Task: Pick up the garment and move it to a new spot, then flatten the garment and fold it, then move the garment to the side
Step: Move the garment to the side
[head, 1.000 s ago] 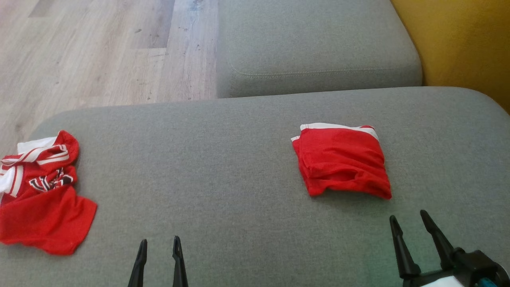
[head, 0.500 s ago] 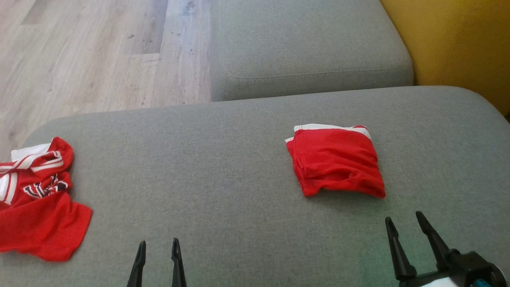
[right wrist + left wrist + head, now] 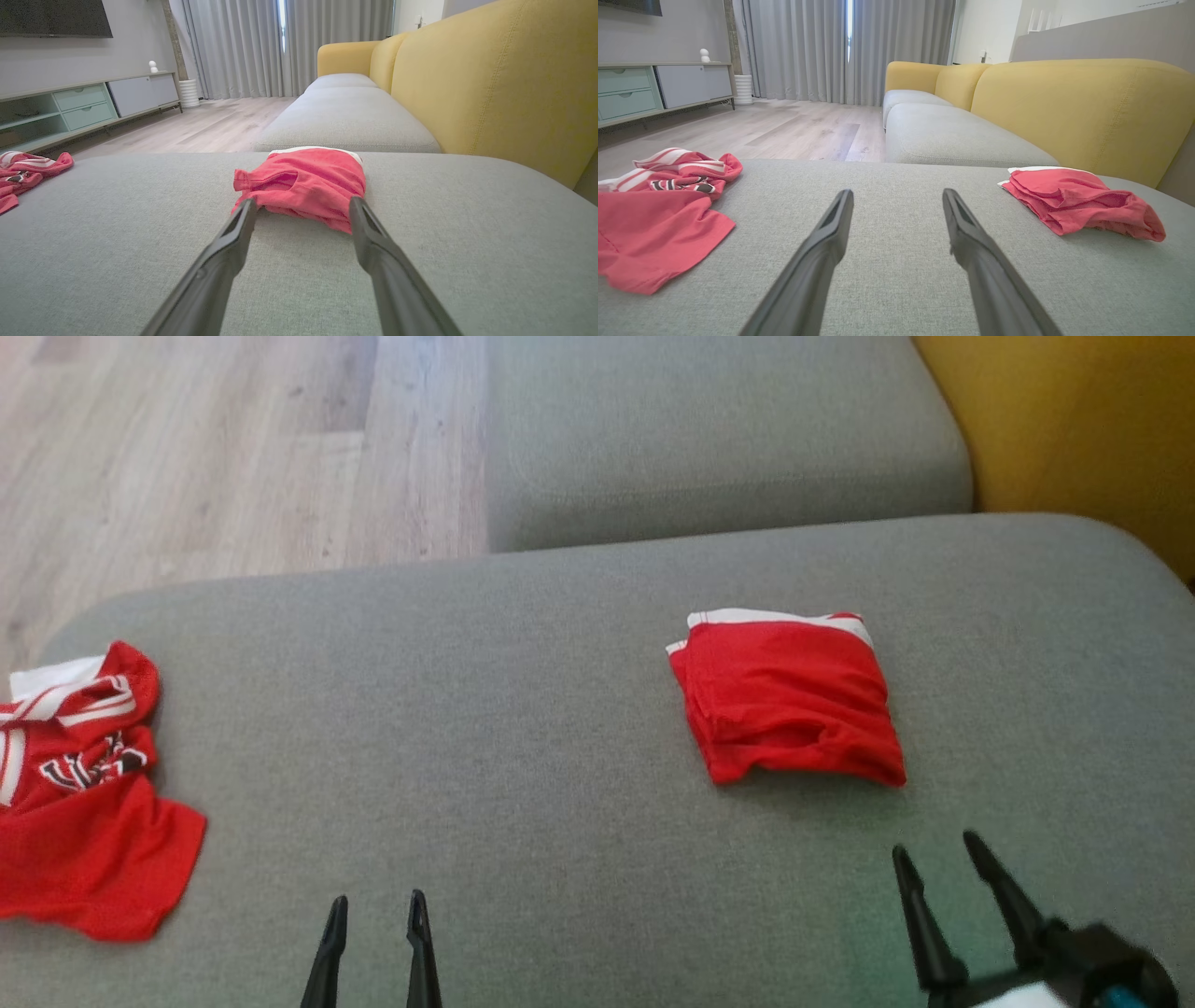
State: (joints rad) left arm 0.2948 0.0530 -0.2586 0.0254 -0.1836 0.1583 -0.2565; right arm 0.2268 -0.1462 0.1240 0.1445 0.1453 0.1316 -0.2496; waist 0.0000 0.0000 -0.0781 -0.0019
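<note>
- L gripper (image 3: 378,898) spread, empty; crumpled red jersey (image 3: 84,803) well left of it.
- R gripper (image 3: 934,843) spread, empty; we see folded red garment (image 3: 789,700) just ahead.

Soft daylight from the curtains (image 3: 850,46) — head view slightly blurred

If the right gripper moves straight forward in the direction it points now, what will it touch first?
Probably the folded red garment, lying on the grey cushion just ahead of the open right gripper; the gap is hard to judge.
</note>
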